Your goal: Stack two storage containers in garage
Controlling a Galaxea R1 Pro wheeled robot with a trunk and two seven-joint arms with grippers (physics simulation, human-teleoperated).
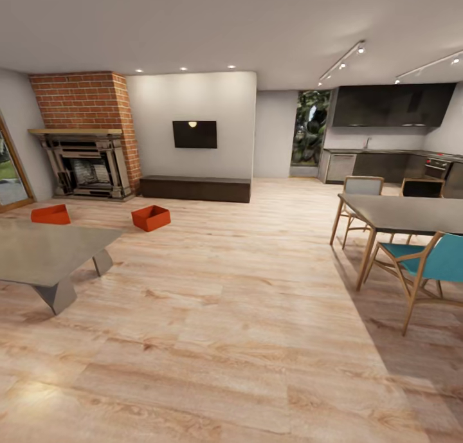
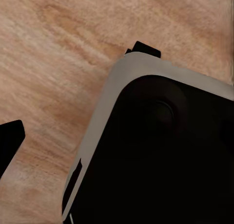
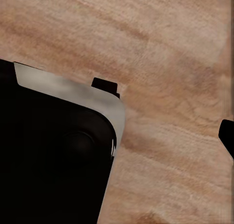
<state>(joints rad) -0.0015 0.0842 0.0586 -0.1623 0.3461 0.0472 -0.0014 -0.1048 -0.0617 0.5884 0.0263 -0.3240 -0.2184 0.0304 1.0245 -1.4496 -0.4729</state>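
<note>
I am in the living room, on its light wood plank flooring. The two storage containers are orange-red open-top bins standing far off at the left, in front of the brick fireplace. One container is partly behind a low grey table; the other stands apart to its right. My left gripper hangs open over the wood planks beside my dark base, holding nothing. My right gripper is likewise open and empty next to the base. The garage and its floor are out of view.
A low grey table stands at the near left. At the right are a dining table and a teal chair. A dark bench and a TV line the far wall; the kitchen lies back right.
</note>
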